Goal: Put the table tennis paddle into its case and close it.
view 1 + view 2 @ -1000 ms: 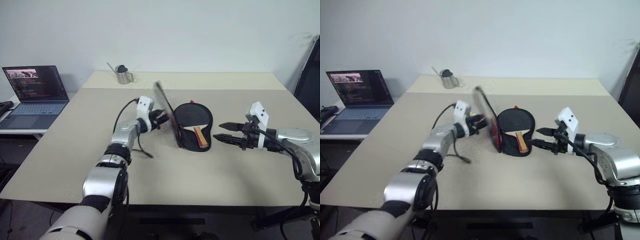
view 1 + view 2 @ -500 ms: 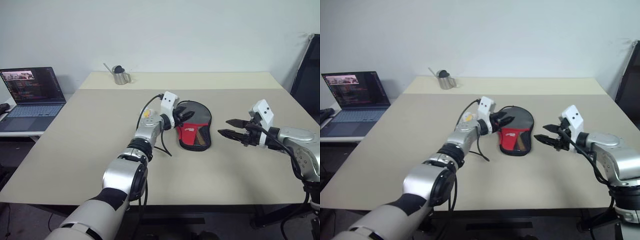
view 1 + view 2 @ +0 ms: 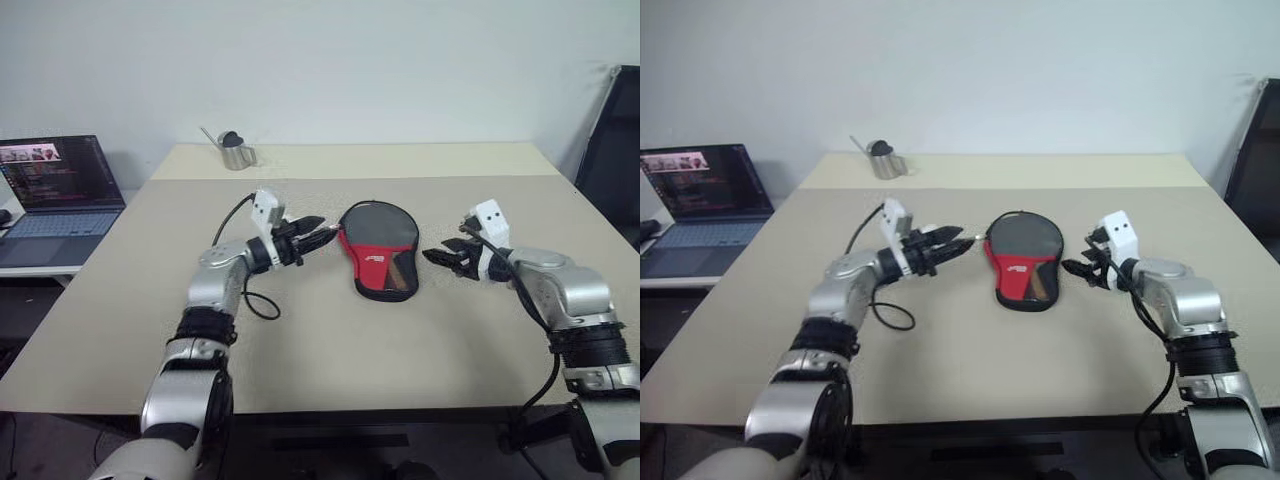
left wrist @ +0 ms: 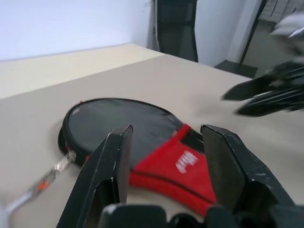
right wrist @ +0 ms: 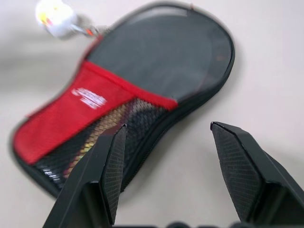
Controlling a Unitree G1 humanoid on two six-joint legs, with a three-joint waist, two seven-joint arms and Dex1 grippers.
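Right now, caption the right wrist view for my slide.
Open right gripper poised beside the folded-shut case, plush charm at its edge.

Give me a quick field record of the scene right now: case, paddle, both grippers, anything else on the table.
case: flap folded shut, lying flat mid-table, red and mesh side up
table tennis paddle: inside the case, handle showing through the mesh
left gripper: open, holds nothing, just off the case's left edge
right gripper: open, holds nothing, just off the case's right edge
plush charm: on the table beside the case's round end
zip: cannot tell whether it is closed
metal cup: far left of the table
laptop: open, on a side table to the left
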